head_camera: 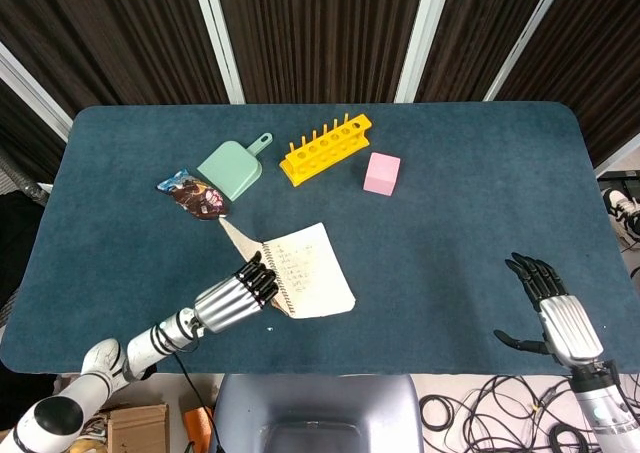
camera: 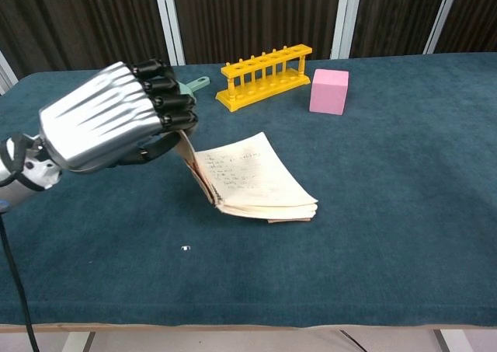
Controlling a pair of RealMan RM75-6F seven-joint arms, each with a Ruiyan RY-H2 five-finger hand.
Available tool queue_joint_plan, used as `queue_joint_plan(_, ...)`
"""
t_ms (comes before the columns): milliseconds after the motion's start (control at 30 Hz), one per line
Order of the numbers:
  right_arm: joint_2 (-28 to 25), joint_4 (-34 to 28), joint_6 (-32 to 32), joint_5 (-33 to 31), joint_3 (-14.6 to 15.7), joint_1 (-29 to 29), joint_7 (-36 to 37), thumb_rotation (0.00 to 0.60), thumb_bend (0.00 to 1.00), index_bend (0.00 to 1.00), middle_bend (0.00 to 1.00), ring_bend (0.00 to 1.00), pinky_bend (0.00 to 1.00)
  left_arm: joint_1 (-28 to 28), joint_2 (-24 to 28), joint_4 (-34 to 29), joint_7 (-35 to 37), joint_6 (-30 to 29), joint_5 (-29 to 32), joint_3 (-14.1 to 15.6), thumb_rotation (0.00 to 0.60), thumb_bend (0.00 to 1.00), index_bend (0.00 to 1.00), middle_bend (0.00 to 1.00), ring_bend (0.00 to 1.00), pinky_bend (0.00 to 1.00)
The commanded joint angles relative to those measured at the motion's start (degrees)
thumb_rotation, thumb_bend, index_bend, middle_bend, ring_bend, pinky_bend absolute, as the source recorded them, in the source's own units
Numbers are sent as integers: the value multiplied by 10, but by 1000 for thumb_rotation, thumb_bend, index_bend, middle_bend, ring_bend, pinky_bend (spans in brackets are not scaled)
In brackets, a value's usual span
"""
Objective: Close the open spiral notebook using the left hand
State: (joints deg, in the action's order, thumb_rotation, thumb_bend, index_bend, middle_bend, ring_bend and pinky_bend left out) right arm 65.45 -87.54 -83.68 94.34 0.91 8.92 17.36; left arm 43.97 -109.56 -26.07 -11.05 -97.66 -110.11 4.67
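Head view: left robot hand (head_camera: 238,298) holding raised notebook (head_camera: 308,270) cover; snack packet (head_camera: 193,195), scoop (head_camera: 232,167) beyond.

cream notebook (camera: 260,182), yellow rack (camera: 264,75), pink block (camera: 329,91), mint scoop (camera: 165,99), teal tablecloth (camera: 388,212)

I see notebook (head_camera: 308,271) table-centre; scoop (head_camera: 232,168), rack (head_camera: 325,149), cube (head_camera: 382,173) behind it; wrapper (head_camera: 193,195) left of scoop.
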Motion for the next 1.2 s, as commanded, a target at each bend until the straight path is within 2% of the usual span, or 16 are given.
queue_joint_plan(33, 0, 0, -1, -1, 0, -1, 1, 600, 0, 56, 29, 0, 55, 31, 3, -20, -21, 19, -8, 0, 600, 459, 469, 449, 395, 318)
queue_joint_plan(167, 3, 1, -2, -3, -1, -2, 1, 600, 0, 56, 29, 0, 55, 51, -16, -29, -27, 40, 6, -15, 600, 292, 321, 333, 289, 258)
queue_joint_plan(233, 3, 1, -2, -2, -1, -2, 1, 600, 0, 56, 29, 0, 55, 56, -35, -32, -19, 52, 23, -29, 600, 245, 258, 292, 261, 249)
queue_joint_plan(467, 2, 1, -3, -1, -1, -2, 2, 600, 0, 57, 29, 0, 54, 68, -91, -42, 3, 105, 76, -65, 600, 201, 166, 230, 237, 241)
queue_joint_plan(567, 1, 1, -4, -2, -1, -3, 4, 600, 0, 58, 29, 0, 54, 52, -93, -95, 33, 133, 116, -85, 600, 197, 155, 274, 274, 239)
queue_joint_plan(700, 0, 4, -5, -3, 0, -5, 6, 600, 0, 58, 29, 0, 55, 8, -45, -242, 57, 169, 183, -109, 600, 220, 182, 298, 302, 248)
queue_joint_plan(767, -1, 7, -5, -4, 2, -8, 8, 600, 0, 58, 29, 0, 55, -36, 25, -379, 63, 193, 237, -115, 600, 238, 185, 293, 299, 237)
queue_joint_plan(867, -2, 9, -3, -5, 3, -8, 9, 600, 0, 58, 29, 0, 55, -86, 122, -510, 46, 199, 284, -108, 600, 274, 189, 289, 294, 223)
queue_joint_plan(933, -1, 10, -3, -5, 3, -9, 10, 600, 0, 58, 29, 0, 55, -112, 170, -556, 34, 200, 303, -96, 600, 301, 207, 295, 294, 220)
queue_joint_plan(1000, 1, 12, -3, -5, 3, -9, 11, 600, 0, 58, 29, 0, 55, -136, 208, -593, 54, 203, 312, -79, 600, 361, 225, 304, 287, 210)
queue_joint_plan(1033, 2, 13, -2, -5, 3, -8, 11, 600, 0, 58, 29, 0, 55, -141, 219, -601, 62, 210, 313, -72, 600, 436, 229, 306, 280, 202)
queue_joint_plan(1100, 4, 13, 1, -4, 2, -6, 9, 600, 0, 58, 29, 0, 55, -145, 227, -612, 66, 232, 320, -63, 535, 606, 223, 299, 263, 187)
queue_joint_plan(1133, 5, 12, 3, -3, 2, -4, 8, 600, 0, 58, 28, 0, 55, -142, 225, -611, 68, 241, 318, -61, 432, 716, 216, 291, 250, 174)
queue_joint_plan(1167, 5, 11, 4, -1, 2, -3, 6, 600, 0, 58, 28, 0, 55, -137, 218, -609, 71, 255, 314, -60, 343, 773, 211, 284, 234, 163)
queue_joint_plan(1200, 5, 10, 5, 1, 2, -1, 5, 600, 0, 58, 29, 0, 55, -131, 211, -604, 70, 265, 310, -60, 284, 816, 210, 275, 216, 151)
